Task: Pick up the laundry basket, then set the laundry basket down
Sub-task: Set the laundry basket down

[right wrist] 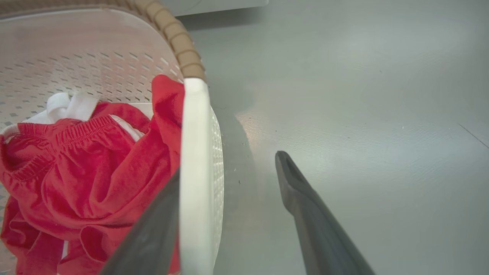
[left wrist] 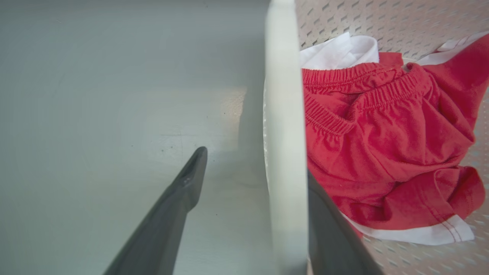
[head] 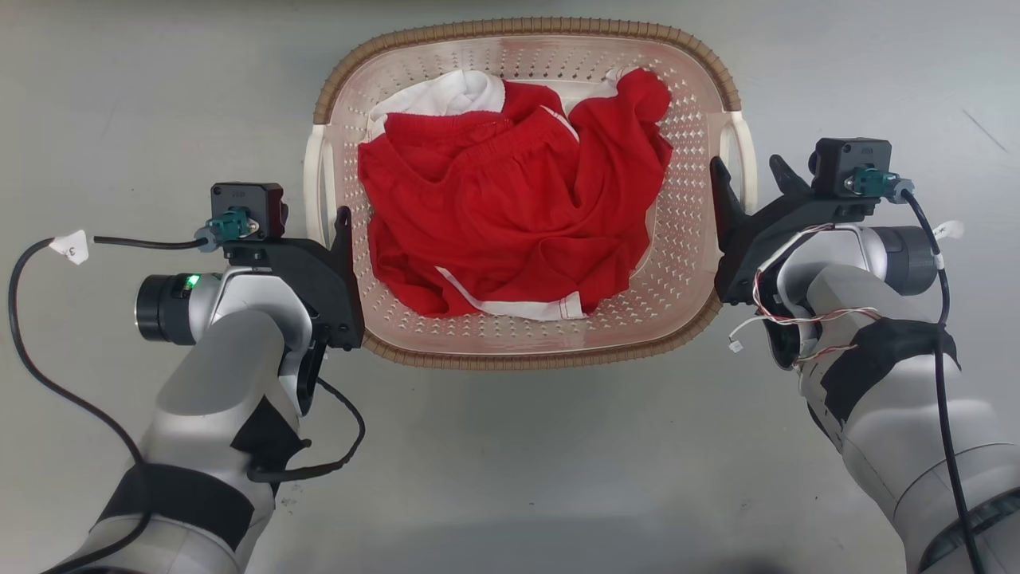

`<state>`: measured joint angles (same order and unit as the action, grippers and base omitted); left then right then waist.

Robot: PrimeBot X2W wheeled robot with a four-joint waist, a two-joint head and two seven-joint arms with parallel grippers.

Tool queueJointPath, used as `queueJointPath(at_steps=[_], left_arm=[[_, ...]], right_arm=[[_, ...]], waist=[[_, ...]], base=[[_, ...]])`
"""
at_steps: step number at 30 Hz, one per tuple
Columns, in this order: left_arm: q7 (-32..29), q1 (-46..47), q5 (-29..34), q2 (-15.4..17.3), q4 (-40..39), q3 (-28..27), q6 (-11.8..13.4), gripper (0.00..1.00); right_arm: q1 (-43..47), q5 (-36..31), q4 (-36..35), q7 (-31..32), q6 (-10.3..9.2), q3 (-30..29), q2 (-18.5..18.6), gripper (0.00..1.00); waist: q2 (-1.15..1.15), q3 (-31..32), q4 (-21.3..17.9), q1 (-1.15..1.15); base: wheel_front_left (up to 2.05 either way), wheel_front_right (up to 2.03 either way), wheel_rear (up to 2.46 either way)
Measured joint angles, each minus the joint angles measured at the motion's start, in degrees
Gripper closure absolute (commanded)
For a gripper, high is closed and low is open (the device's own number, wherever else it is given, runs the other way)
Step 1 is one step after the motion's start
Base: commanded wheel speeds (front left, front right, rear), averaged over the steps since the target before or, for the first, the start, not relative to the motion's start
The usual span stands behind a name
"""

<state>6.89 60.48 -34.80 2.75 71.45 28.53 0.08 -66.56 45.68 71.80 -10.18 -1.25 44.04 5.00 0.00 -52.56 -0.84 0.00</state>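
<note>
Plainly left gripper [left wrist: 254,164] and right gripper [right wrist: 229,164] stood open astride laundry basket's [head: 526,359] white handles [left wrist: 284,114], holding nothing. Risk was uneven squeeze: handle could slip, basket tilt, red shorts [head: 510,215] spill.

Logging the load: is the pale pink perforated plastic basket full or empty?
Partly full: the pale pink perforated plastic basket holds crumpled red and white clothing; some bare base shows.

The laundry basket [head: 542,359] holds red clothes [head: 510,223]; the left gripper [head: 333,249] is at its left handle [head: 312,167]; the right gripper [head: 753,190], fingers apart, straddles its right handle [head: 747,151].
</note>
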Motion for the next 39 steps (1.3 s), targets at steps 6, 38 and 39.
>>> queueJointPath(at_steps=[6, 38, 39], left_arm=[[0.03, -0.26, -0.18, -0.11, 0.56, -0.12, -0.08, 0.0], [4.48, -11.39, -1.94, -0.56, 2.22, -1.05, -1.14, 0.0], [4.79, -11.83, -1.94, -0.56, 2.23, -1.05, -1.12, 0.0]], right_arm=[[0.52, 0.2, 0.41, 0.02, 0.58, -0.12, -0.22, 0.0], [11.04, 1.99, 1.42, -2.07, 3.86, -0.16, -1.2, 0.0], [11.59, 2.11, 1.43, -2.27, 3.88, -0.36, -1.2, 0.0]], waist=[[0.0, 1.89, 0.08, 0.0], [-0.01, 21.8, 0.32, -0.01], [0.0, 22.59, 0.3, -0.01]], base=[[0.0, 0.0, 0.0], [0.0, 0.0, 0.0], [0.0, 0.0, 0.0]])
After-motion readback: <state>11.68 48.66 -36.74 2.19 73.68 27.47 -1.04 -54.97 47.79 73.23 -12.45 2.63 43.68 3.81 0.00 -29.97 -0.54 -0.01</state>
